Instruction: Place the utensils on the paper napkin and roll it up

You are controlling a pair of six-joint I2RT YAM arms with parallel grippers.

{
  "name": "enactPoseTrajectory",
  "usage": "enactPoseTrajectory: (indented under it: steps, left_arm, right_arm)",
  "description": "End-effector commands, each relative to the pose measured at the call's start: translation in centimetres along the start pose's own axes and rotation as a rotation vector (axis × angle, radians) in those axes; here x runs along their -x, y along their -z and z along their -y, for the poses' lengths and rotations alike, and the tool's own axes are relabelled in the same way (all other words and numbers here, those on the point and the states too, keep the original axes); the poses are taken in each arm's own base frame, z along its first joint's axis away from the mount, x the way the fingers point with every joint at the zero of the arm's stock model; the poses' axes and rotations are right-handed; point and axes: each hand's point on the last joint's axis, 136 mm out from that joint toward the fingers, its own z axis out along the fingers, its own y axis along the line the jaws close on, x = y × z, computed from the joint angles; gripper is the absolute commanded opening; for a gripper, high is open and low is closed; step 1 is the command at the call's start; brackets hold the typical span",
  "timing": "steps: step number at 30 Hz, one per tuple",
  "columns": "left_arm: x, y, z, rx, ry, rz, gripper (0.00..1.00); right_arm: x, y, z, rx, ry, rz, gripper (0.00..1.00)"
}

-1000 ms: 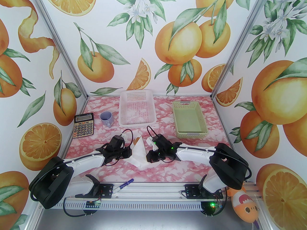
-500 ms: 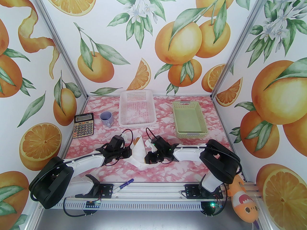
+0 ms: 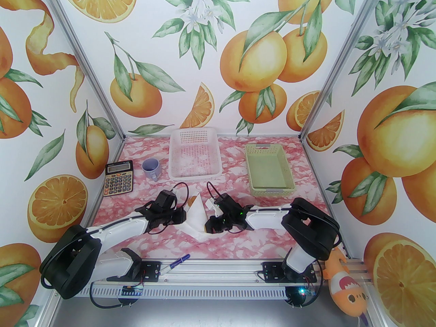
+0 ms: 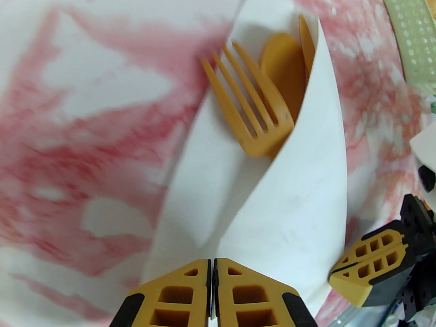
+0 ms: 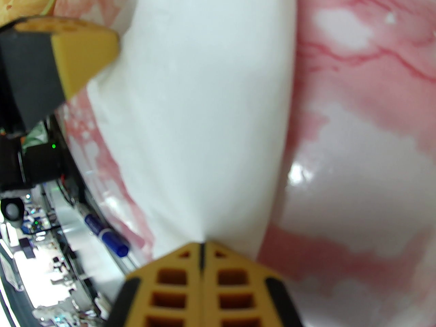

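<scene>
The paper napkin (image 3: 197,216) lay at the middle of the tabletop (image 3: 272,240), nearer its near edge than its far one, tented up between the two hands. One flap was folded across the orange-brown fork (image 4: 252,111) and spoon (image 4: 282,63). Their heads stuck out of the open far end, and their handles were hidden under the paper.

The left hand (image 4: 213,262) stood narrow, its pads all but together with the napkin's near edge running in between them. The right hand (image 5: 202,245) was closed tight on the opposite side, the paper puckering into its fingertips.

The rolling looked about half done. To finish it well, one hand should probably pin the bundle while the other carries its flap over and tucks it under. The pull should run across the utensils rather than along them, so they do not slide out the open end. The sheet looked thin, so a hard tug would likely tear it.
</scene>
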Motion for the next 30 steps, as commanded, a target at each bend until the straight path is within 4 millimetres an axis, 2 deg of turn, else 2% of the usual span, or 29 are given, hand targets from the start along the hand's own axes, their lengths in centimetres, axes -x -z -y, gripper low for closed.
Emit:
enactPoseTrajectory:
  steps: [1,4,8,14,22,30]
  left_arm:
    - [1.4,1.7,-0.3,0.032,-0.034,0.026,0.19]
    - [1.5,2.7,-0.9,0.049,-0.024,0.035,0.23]
    - [0.3,3.5,-1.7,0.045,0.018,0.027,0.32]
    - [-1.9,3.1,-2.2,-0.023,0.105,-0.020,0.44]
    - [-3.9,2.1,-1.8,-0.080,0.167,-0.107,0.48]
    - [-4.5,1.6,-2.7,-0.037,0.187,-0.127,0.48]
  right_arm:
    - [-2.2,-0.6,2.8,-0.083,-0.042,-0.068,0.00]
    - [-2.3,-0.6,2.8,-0.085,-0.041,-0.073,0.00]
    - [-2.4,-0.5,2.9,-0.091,-0.039,-0.077,0.00]
    - [-2.5,-0.5,3.0,-0.095,-0.038,-0.080,0.00]
    - [-2.4,-0.5,2.9,-0.102,-0.033,-0.078,0.00]
    - [-2.4,-0.4,2.9,-0.106,-0.030,-0.076,0.00]
